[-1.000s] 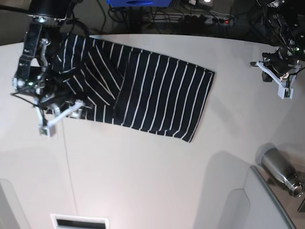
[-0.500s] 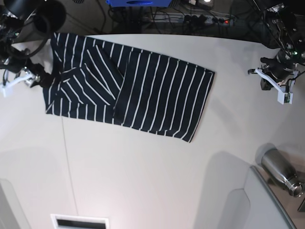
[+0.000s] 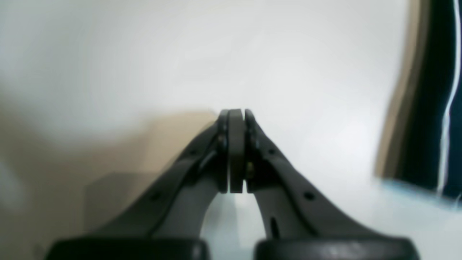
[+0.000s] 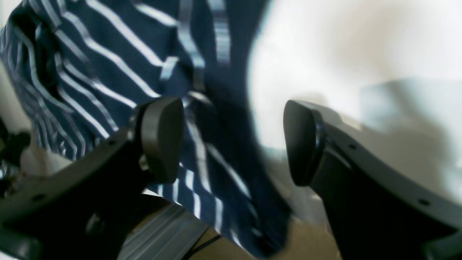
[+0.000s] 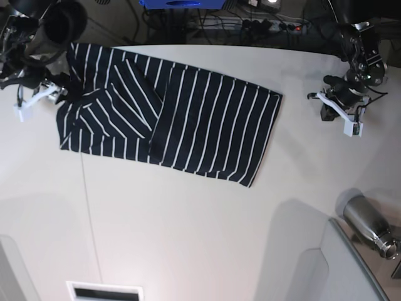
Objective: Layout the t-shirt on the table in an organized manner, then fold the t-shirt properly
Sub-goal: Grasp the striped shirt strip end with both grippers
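Navy fabric with thin white stripes: the shirt (image 5: 169,119) lies flat on the white counter (image 5: 188,238), toward the far edge, already folded lengthwise into a long band. Its end nearest the right arm looks rumpled, with a sleeve flap doubled over at an angle.

Right pincer (image 4: 231,144): jaws wide apart, holding nothing. In the wrist view the striped cloth sits under and behind one pad, bare counter under the other (view is blurred, so I cannot tell whether a pad touches the cloth). In the base view it is down at table height at the middle of the shirt's outer edge.

Left pincer (image 3: 236,151): pads pressed fully together, empty, over bare counter, well apart from the shirt's other end; only a dark striped edge shows at the side of its view. In the base view it sits at (image 5: 338,113).

Risks, as I judge them:
- Closing the right pincer on a single layer at the rumpled edge would peel the fold open instead of carrying it.
- A one-sided lift, with the left arm idle, could drag the band askew across the smooth surface.
- The steel bottle (image 5: 369,229) stands near the counter's edge, in the path of a wide left-arm sweep.
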Controlling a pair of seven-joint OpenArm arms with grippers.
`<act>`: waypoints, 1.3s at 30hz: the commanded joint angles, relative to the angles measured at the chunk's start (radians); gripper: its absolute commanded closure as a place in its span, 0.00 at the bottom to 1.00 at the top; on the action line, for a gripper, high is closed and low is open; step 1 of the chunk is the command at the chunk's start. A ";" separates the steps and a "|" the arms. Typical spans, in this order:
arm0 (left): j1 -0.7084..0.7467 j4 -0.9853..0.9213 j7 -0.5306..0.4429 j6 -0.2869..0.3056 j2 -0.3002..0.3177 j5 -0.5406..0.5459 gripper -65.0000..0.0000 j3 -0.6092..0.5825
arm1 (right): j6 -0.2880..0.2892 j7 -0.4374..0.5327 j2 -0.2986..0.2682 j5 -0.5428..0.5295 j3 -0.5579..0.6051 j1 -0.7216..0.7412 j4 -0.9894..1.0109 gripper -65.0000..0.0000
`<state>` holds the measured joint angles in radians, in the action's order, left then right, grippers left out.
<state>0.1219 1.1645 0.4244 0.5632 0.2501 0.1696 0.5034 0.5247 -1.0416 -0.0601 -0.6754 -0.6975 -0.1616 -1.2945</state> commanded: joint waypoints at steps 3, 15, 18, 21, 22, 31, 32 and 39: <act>-0.077 -0.048 -0.031 0.005 0.016 0.015 1.00 -0.025 | 0.005 0.010 -0.005 -0.005 0.016 0.000 0.031 0.37; -0.143 -0.084 -0.031 0.005 -0.018 0.015 1.00 -0.208 | 0.044 0.017 0.022 -0.007 0.141 0.007 0.075 0.37; -0.141 -0.084 -0.031 0.005 -0.051 0.015 1.00 -0.216 | 0.044 0.016 0.022 -0.007 0.141 0.007 0.075 0.37; -0.135 -0.084 -0.029 0.005 -0.064 0.015 1.00 -0.251 | 0.044 0.010 0.024 -0.007 0.143 0.020 0.077 0.37; -0.135 -0.084 -0.029 0.005 -0.064 0.015 1.00 -0.269 | 0.044 0.010 0.024 -0.007 0.143 0.021 0.077 0.37; -0.133 -0.076 -0.029 0.005 -0.062 0.015 1.00 -0.283 | 0.047 0.019 0.024 -0.007 0.236 0.055 0.079 0.55; -0.133 -0.079 -0.029 0.005 -0.061 0.015 1.00 -0.283 | 0.047 0.019 0.024 -0.007 0.233 0.058 0.079 0.57; -0.127 -0.084 -0.026 0.005 -0.070 0.015 1.00 -0.295 | 0.042 0.010 0.015 -0.004 0.233 0.099 0.079 0.98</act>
<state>-0.0021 1.0733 0.3885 0.5694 0.1772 0.1883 0.2100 0.5606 -1.0435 -0.0353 -0.6640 -0.4606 -0.0803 -1.2022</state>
